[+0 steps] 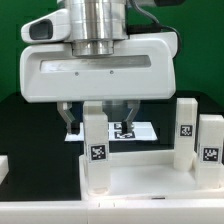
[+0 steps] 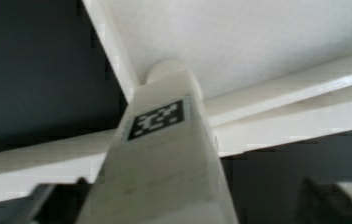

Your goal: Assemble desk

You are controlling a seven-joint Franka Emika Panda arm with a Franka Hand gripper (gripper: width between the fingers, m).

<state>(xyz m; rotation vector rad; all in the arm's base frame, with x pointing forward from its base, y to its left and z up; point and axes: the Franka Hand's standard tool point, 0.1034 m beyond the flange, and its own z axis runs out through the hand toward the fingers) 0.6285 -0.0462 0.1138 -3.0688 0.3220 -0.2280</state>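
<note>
Your arm hangs straight down, wrist vertical; the pincer point(image 1: 98, 117) points at the table, its two fingers point(image 1: 67, 118) spread apart, dark pads facing inward.

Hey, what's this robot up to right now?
It's putting together a white desk. The gripper sits over a tagged leg that stands upright at a corner of the tabletop; whether it grips the leg is unclear. Two more legs stand on the exterior view's right, and the marker board lies behind.
</note>
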